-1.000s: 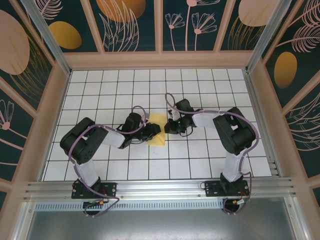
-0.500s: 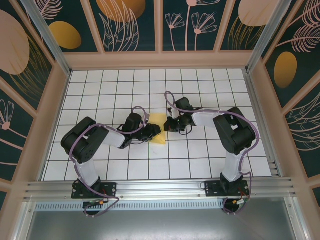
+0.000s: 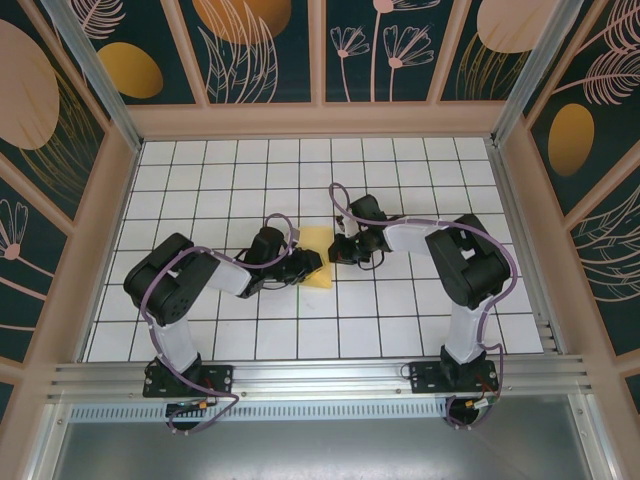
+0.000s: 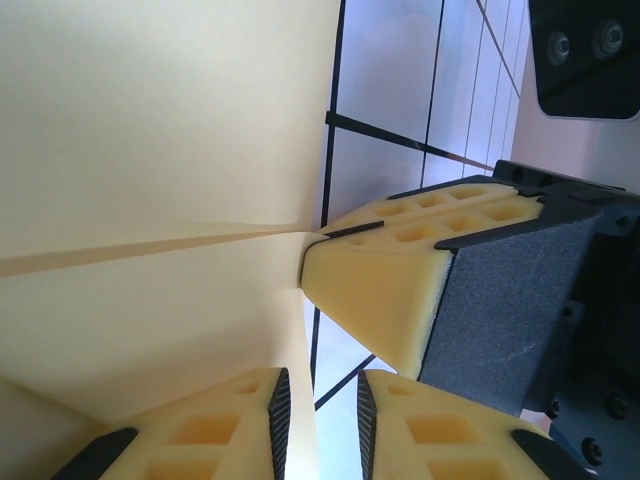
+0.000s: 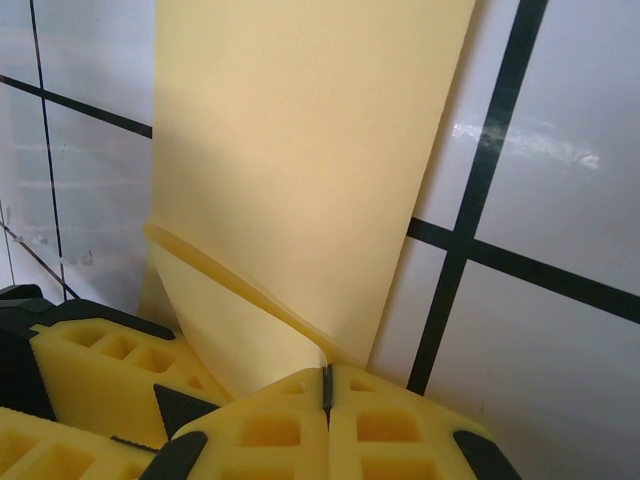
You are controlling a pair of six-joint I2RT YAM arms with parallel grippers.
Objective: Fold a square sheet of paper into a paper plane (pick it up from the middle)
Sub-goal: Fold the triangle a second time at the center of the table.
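**Workpiece.** The square sheet of paper (image 3: 320, 277) lies near the centre of the table (image 3: 400, 190), between the two wrists. It is thin, matte and pale yellow, and it does not lie flat. In the left wrist view a straight crease runs across it. In the right wrist view a flap with a curved, raised edge stands over the lower layer and tapers to a point.

**Right gripper** (image 5: 327, 375). It is positioned at the sheet's 2 o'clock side in the top view. Its two pads (image 5: 400, 435) are pressed together, with only a thin dark seam between them. The point of the flap is pinched in that seam. The pads are yellow foam moulded with square pockets. In the left wrist view one side face is dark grey and grainy.

**Left gripper** (image 4: 322, 385). It is positioned at the sheet's 8 o'clock side. Its jaws stand slightly apart, and a black ribbed strip lines each inner face. The sheet's edge runs down into the gap and lies against one pad, while bare tile shows through the rest of the gap. The paper is not clamped here.

**Table.** The surface is glossy white square tiles divided by black grid lines, with light reflecting off it.
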